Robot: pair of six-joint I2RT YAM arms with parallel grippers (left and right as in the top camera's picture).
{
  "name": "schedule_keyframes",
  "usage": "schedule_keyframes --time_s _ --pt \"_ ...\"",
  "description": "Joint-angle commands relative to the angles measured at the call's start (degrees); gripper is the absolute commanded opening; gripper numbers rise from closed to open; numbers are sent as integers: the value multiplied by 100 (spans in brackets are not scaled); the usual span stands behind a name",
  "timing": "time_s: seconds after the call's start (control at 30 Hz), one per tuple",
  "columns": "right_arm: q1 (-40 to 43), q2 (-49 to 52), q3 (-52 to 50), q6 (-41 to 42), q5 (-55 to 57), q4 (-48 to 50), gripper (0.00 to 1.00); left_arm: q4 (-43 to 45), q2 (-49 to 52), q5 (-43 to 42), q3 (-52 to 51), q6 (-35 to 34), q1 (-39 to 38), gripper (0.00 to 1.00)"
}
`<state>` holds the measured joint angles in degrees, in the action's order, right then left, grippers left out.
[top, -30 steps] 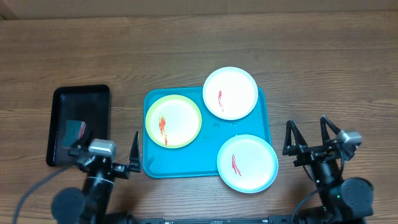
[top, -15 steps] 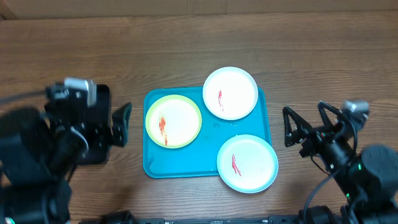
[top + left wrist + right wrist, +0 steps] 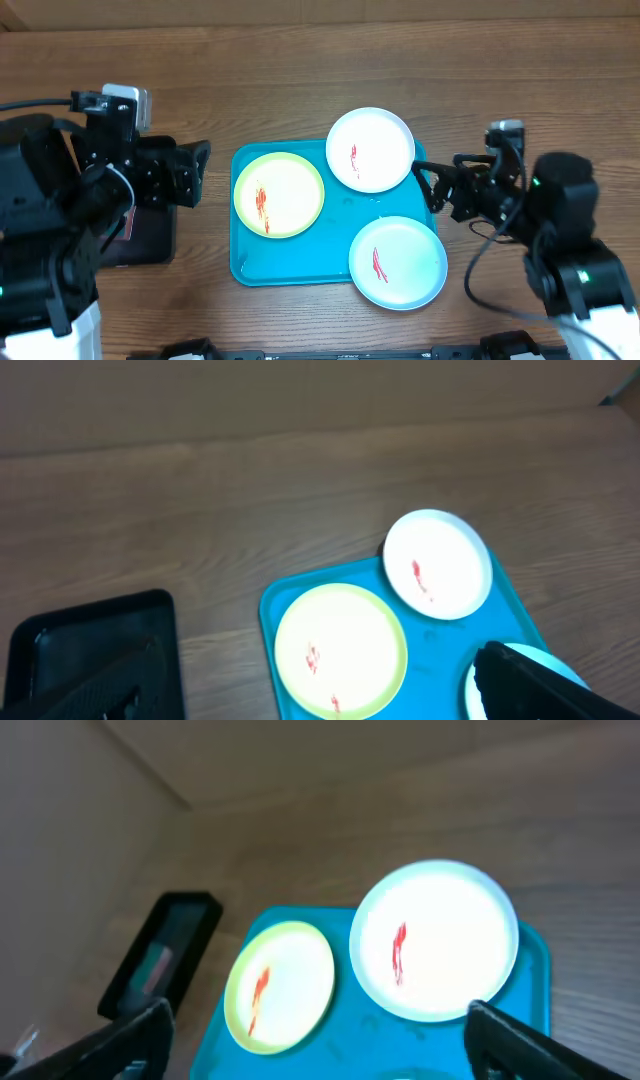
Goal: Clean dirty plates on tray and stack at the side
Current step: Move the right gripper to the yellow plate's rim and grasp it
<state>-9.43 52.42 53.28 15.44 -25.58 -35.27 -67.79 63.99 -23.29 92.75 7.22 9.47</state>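
The turquoise tray (image 3: pixel 340 226) holds three plates, each with a red smear: a yellow-green plate (image 3: pixel 279 194) at the left, a white plate (image 3: pixel 370 149) at the back and a second white plate (image 3: pixel 397 262) overhanging the front right corner. My left gripper (image 3: pixel 195 172) hangs open just left of the tray. It looks down on the yellow-green plate (image 3: pixel 340 650) and the back white plate (image 3: pixel 437 563). My right gripper (image 3: pixel 432 190) stands open at the tray's right edge, between the two white plates. Its view shows the back white plate (image 3: pixel 435 940) and the yellow-green plate (image 3: pixel 280 985). Neither gripper holds anything.
A narrow black tray (image 3: pixel 150 240) lies left of the turquoise one, mostly under my left arm, with a small reddish thing (image 3: pixel 152 965) inside. Bare wooden table surrounds both trays. A wall runs along the far edge.
Both arms have swung forward from the front edge, and the left has also risen. The left now hangs over the black tray. The right gripper has moved left to the turquoise tray's right edge. The plates have not moved.
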Motion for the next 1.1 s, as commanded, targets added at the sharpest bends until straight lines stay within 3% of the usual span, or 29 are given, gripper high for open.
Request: schedule_keyframes --time_s 0.0,0.17,0.33,0.67,1.07 --pt "-35 654 258 260 -258 -31 87 -44 264 442 125 -76 26 100" --pt "-271 1926 1095 146 -393 -723 80 -260 822 1543 131 -1078 26 100" --pt "-905 2999 2210 131 424 -1512 76 -688 1381 2413 319 -1707 26 100" --pt "-2033 4197 2393 874 846 -791 75 -767 1840 2798 337 -1539 28 100" --pt "-3051 5379 2393 1792 2599 -605 46 -901 1923 3252 302 -1541 37 100"
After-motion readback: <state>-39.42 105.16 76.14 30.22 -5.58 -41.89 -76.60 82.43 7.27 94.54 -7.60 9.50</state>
